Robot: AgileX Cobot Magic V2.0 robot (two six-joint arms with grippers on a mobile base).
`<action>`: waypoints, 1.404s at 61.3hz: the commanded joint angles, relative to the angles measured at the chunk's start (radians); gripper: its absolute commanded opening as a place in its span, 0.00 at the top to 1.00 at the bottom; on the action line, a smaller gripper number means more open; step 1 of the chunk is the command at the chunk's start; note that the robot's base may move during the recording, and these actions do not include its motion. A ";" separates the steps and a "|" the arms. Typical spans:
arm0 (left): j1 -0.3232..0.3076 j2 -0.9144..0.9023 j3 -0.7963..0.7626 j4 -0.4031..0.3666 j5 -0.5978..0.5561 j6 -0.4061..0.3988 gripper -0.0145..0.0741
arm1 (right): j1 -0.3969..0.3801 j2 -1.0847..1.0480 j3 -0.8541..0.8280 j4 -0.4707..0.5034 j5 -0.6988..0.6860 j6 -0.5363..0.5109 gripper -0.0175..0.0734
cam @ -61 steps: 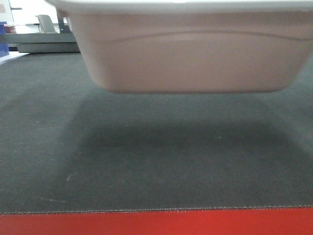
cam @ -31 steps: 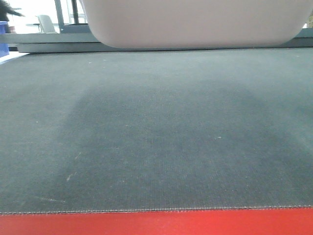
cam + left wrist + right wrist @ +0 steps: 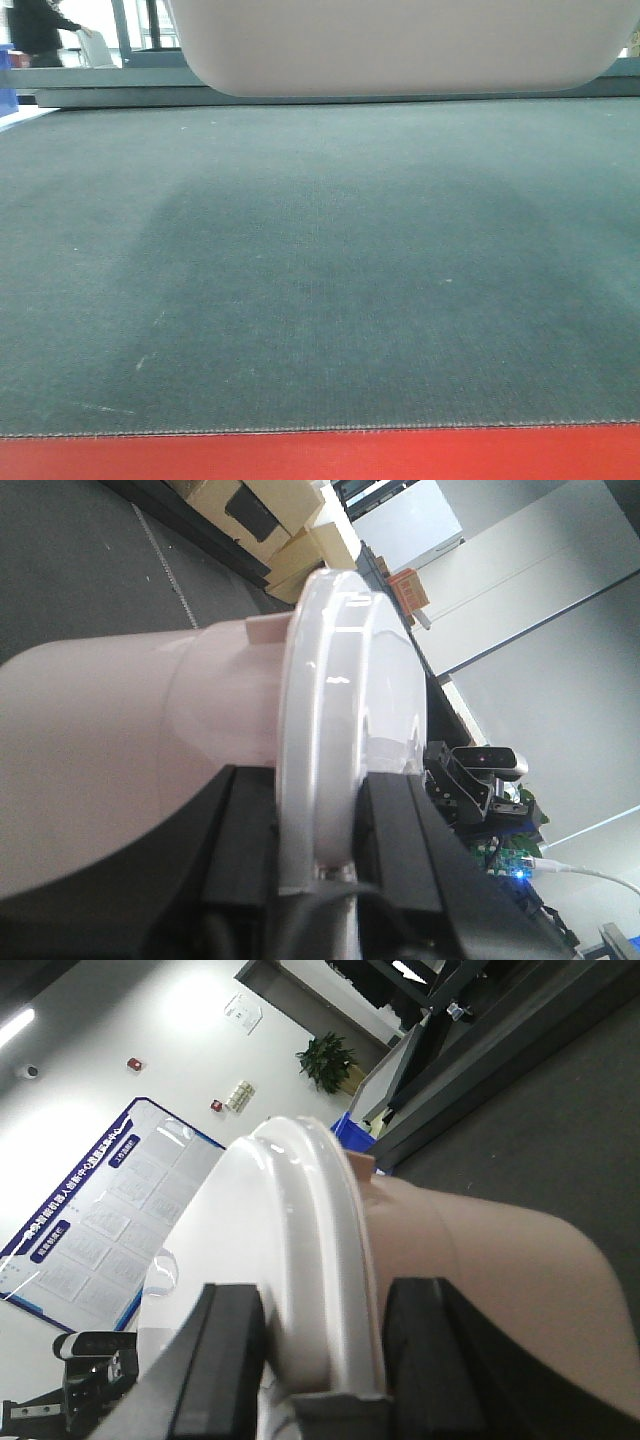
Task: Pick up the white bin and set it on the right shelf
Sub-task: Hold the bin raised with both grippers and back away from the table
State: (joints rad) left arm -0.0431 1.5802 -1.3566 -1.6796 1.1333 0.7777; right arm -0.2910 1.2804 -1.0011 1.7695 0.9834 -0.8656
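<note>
The white bin [image 3: 400, 45] hangs above the dark carpet, and only its rounded underside shows at the top of the front view. My left gripper [image 3: 320, 815] is shut on the bin's lidded rim [image 3: 345, 690], one black finger [image 3: 250, 840] on each side of it. The pinkish tub wall [image 3: 100, 760] fills the left of that view. My right gripper [image 3: 325, 1345] is likewise shut on the rim [image 3: 310, 1220] at the opposite end, next to the tub wall [image 3: 490, 1280]. The right shelf is out of view.
A red strip [image 3: 320, 458] borders the carpet's near edge. A low grey platform [image 3: 100, 92] and a blue crate [image 3: 7, 98] lie at the far left, with a person [image 3: 40, 28] behind. Cardboard boxes [image 3: 255, 510] line a wall. Another blue crate [image 3: 355, 1132] sits by a dark bench.
The bin rose between the two earlier frames, so its moulded ridge and rim left the top of the front view; since then it has held still. A person has stepped in at the far left.
</note>
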 commanded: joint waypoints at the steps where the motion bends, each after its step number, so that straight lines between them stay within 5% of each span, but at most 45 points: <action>1: -0.037 -0.045 -0.037 -0.085 0.179 0.017 0.98 | 0.027 -0.046 -0.039 0.130 0.298 0.002 0.68; 59: -0.037 -0.045 -0.037 -0.085 0.179 0.017 0.98 | 0.027 -0.046 -0.039 0.130 0.202 0.002 0.68; 86: -0.037 -0.062 -0.041 -0.106 0.182 0.001 0.98 | 0.027 -0.046 -0.039 0.130 0.302 0.018 0.68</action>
State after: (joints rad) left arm -0.0431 1.5785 -1.3566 -1.6968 1.1333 0.7717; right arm -0.2910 1.2804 -1.0011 1.7695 0.9793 -0.8656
